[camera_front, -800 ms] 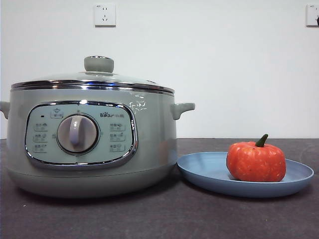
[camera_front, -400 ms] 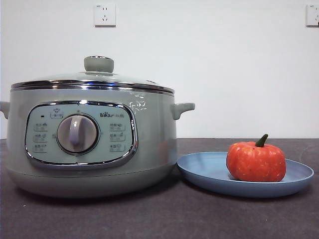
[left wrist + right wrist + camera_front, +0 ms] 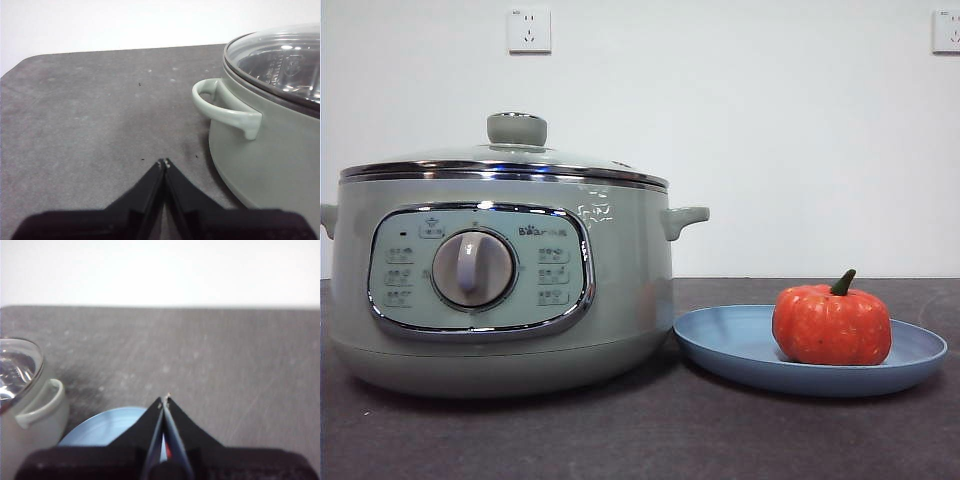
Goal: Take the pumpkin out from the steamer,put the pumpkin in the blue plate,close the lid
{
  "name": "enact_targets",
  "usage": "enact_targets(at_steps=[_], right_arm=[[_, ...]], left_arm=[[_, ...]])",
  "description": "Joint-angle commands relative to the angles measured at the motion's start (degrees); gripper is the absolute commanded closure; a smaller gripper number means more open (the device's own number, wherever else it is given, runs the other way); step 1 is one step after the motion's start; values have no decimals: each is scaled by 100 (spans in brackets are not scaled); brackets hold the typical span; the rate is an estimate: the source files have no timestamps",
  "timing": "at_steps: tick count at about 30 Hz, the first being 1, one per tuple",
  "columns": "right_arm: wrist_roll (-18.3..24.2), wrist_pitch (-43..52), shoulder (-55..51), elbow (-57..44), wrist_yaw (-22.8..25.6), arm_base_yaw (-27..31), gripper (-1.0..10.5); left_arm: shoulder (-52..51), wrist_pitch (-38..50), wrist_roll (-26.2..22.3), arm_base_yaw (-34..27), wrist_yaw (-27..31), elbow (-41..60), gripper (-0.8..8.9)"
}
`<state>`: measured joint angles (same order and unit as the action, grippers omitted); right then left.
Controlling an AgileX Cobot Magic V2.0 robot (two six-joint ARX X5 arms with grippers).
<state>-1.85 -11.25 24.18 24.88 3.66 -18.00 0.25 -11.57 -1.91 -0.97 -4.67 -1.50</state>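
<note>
Across the dark surface (image 3: 520,440), seen from the front, the steamer (image 3: 500,290) stands with the lid (image 3: 505,165) seated on its rim, knob up. Just beside it lies the blue plate (image 3: 720,345), and the pumpkin (image 3: 831,326) rests on the plate, stem up. Compared with the pictures from a moment earlier, nothing among these things has really changed; everything sits a hair further to one side, which looks like a nudge of the camera, not of the objects. No arm shows in this view, then or now. I judge all three steps to be done: the pumpkin is out and plated, and the lid is closed.

From the left wrist, the left end effector (image 3: 164,162) hangs over bare surface near the steamer's side handle (image 3: 225,107), apart from it. Its two black jaws are pressed tip to tip, with nothing between them. The glass lid shows seated on the pot here too.

From the right wrist, the right end effector (image 3: 164,399) is likewise closed to a point and empty, above the blue plate's edge. A sliver of red beneath the jaws is probably the pumpkin, though too little shows to be sure. The steamer's other handle (image 3: 40,402) lies off to one side.

With both arms clear and empty, the task looks finished.
</note>
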Motion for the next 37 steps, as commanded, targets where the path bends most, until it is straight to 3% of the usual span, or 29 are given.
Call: enact_targets(at_steps=[1,4,8,12,18,37], right_arm=[[538,809,-450,-929,-839,393,946],[459,1084,-1078,-1644,-973,778,946],[168,817,-1779,-2151,-968,1178,946],[160,483,-2243,-2402,-955,1412,946],[216,101,-2413,-2446,-914,1453,946],[85,111,-2345,-2441,-929,1451,946]], left_arm=[[-13,-76,39,-22,-2,55,816],[-13,-74,37,-22,-4,55,816],[-13,-76,37,-22,-2,55,816],[-13,-76,39,-22,-4,55,816],[-13,-76,39,-22,-4,55,816],[-13,-76,37,-22,-4,55,816]])
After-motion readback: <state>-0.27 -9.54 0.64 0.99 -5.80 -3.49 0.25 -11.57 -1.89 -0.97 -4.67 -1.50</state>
